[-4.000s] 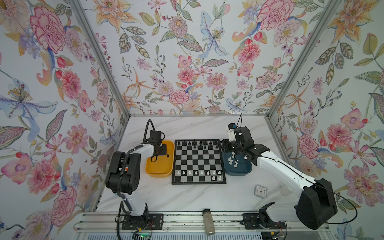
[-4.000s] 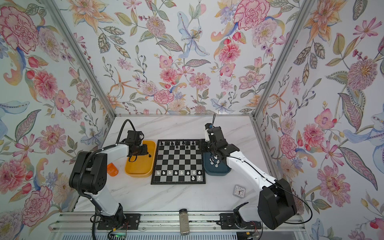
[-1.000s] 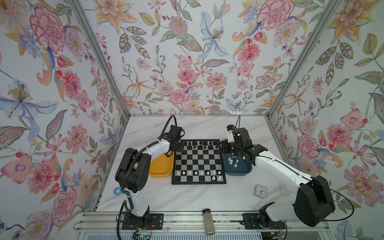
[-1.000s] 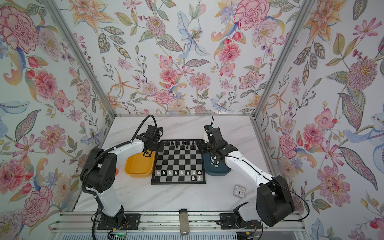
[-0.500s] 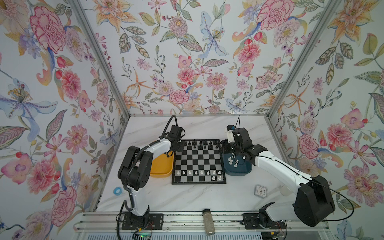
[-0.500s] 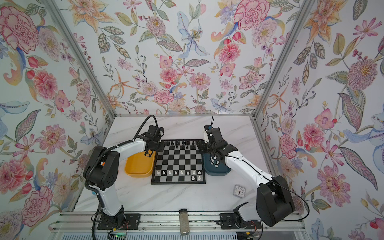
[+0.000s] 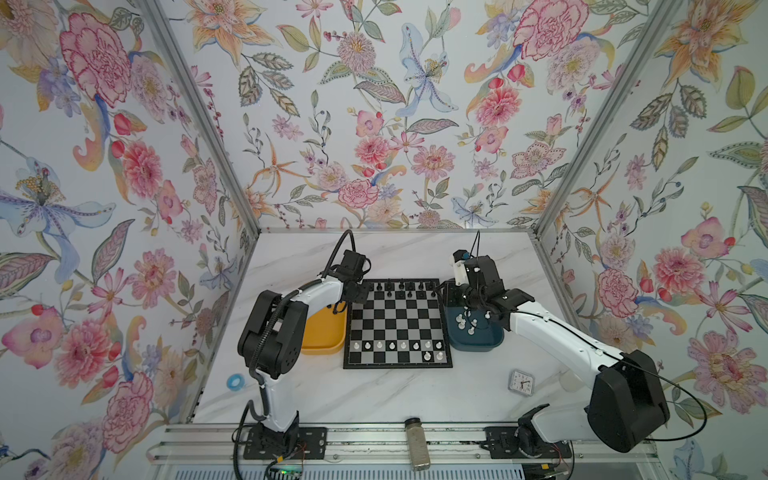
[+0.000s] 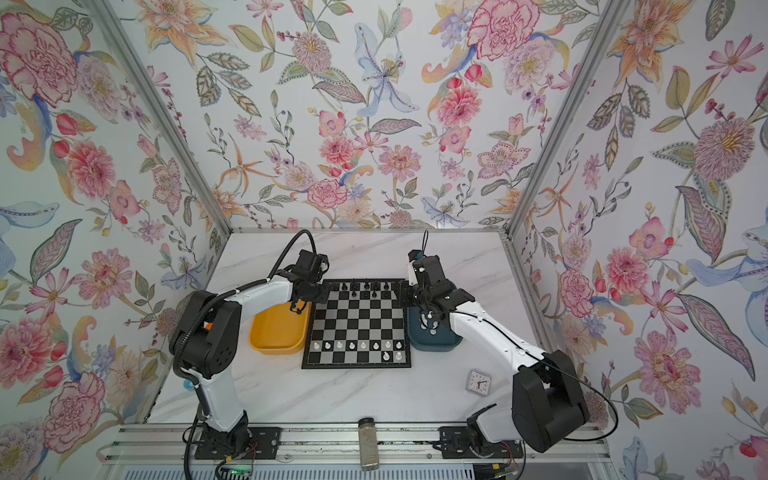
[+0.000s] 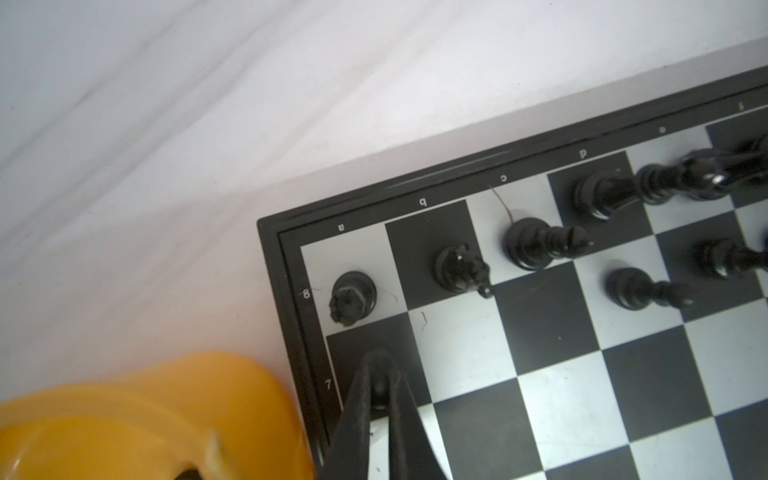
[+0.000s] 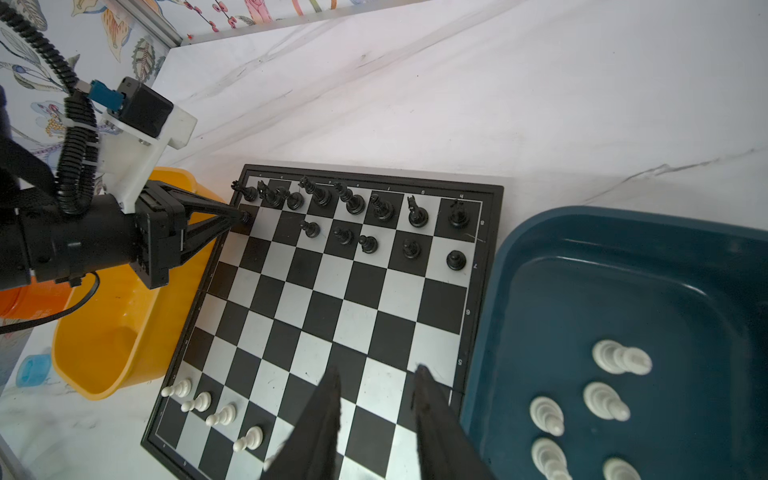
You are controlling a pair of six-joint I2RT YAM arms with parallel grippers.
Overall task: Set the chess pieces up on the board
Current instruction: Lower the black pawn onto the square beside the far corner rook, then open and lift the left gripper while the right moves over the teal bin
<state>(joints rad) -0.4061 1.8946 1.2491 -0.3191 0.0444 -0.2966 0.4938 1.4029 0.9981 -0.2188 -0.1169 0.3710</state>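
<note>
Over the board (image 9: 540, 332), our left end effector (image 9: 378, 374) grips a black pawn (image 10: 246, 216); our right end effector (image 10: 376, 374) gapes empty.

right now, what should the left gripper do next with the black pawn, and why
Probably open the left gripper, leaving the black pawn on the a7 square: the shut jaws hold it over that bare dark square, next to the black rook. Whether it touches down is unclear.

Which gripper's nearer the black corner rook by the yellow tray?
Left. Left gripper, shut on a black pawn, sits at the square beside the rook; right gripper hangs open over the board's far side, near the blue tray.
</note>
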